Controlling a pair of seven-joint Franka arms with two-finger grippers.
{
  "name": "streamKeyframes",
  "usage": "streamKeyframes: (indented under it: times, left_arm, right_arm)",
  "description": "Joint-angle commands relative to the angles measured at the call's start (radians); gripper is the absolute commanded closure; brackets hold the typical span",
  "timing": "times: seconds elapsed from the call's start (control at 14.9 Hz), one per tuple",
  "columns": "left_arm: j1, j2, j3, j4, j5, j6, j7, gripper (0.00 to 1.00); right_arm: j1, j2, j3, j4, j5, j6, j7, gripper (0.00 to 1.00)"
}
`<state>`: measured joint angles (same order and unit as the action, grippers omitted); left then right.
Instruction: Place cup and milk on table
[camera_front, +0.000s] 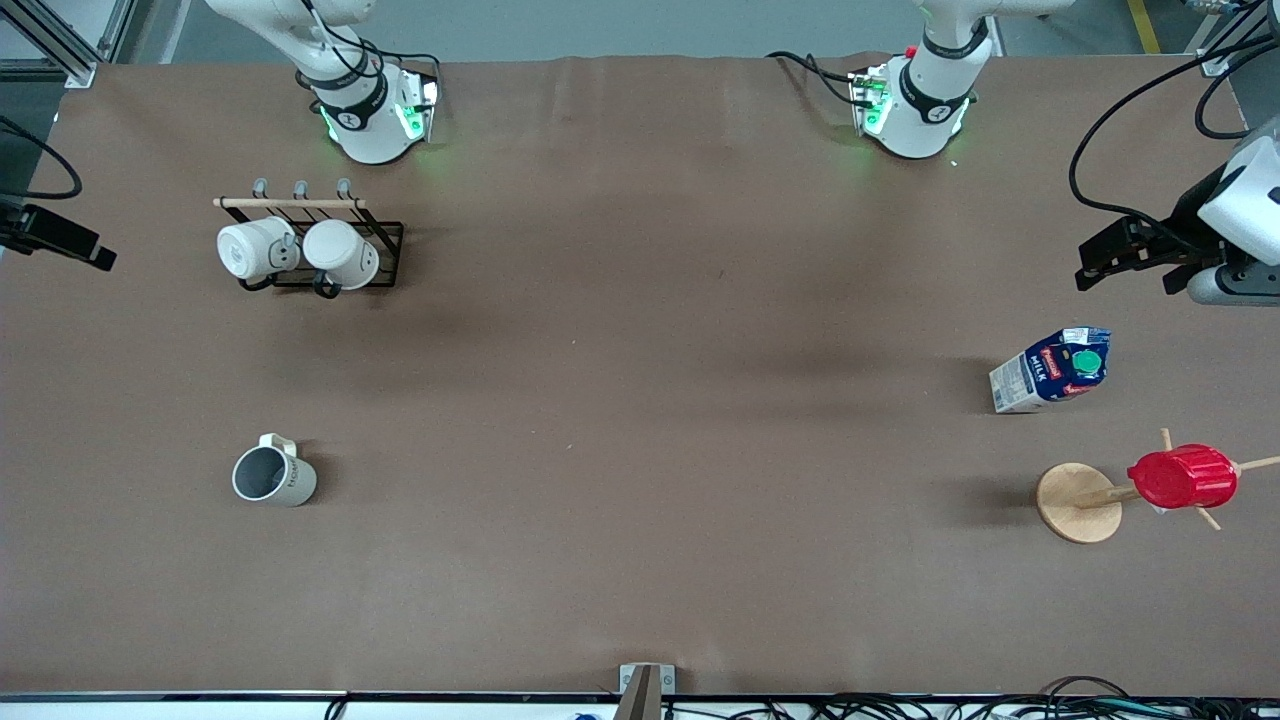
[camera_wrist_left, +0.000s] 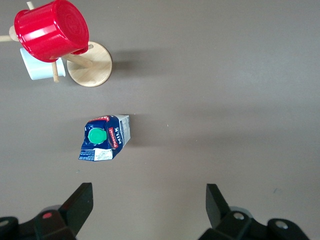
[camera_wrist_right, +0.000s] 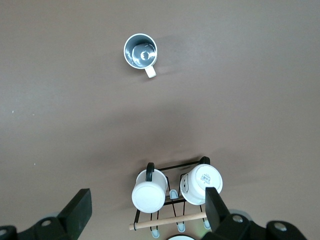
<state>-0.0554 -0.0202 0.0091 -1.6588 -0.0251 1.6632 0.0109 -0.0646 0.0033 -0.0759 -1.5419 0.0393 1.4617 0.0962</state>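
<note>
Cup (camera_front: 273, 474) & milk (camera_front: 1050, 370) upright on table (camera_front: 640, 450), well apart.

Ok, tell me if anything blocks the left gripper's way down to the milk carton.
Nothing visible does. The left gripper hangs open over bare table, with the milk carton upright and alone. The wooden stand with the red ribbed cup sits apart from it, nearer the front camera.
</note>
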Motion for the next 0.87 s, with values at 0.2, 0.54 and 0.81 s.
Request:
streamKeyframes:
  times: [0.2,0.54,0.81]
  left_arm:
    - [0.008,0.008,-0.009,0.017,0.025,-0.005,0.004,0.01]
    - [0.009,0.032,0.021,0.019,0.024,0.007,0.004,0.00]
    - [0.014,0.095,0.084,-0.013,0.027,0.088,0.011,0.01]
  right_arm:
    - [-0.014,-0.011,0.005,-0.007,0.019,0.005,-0.009,0.00]
    - [-0.012,-0.011,0.005,-0.006,0.019,0.006,-0.009,0.00]
    - [-0.012,-0.011,0.005,-0.006,0.019,0.014,-0.009,0.00]
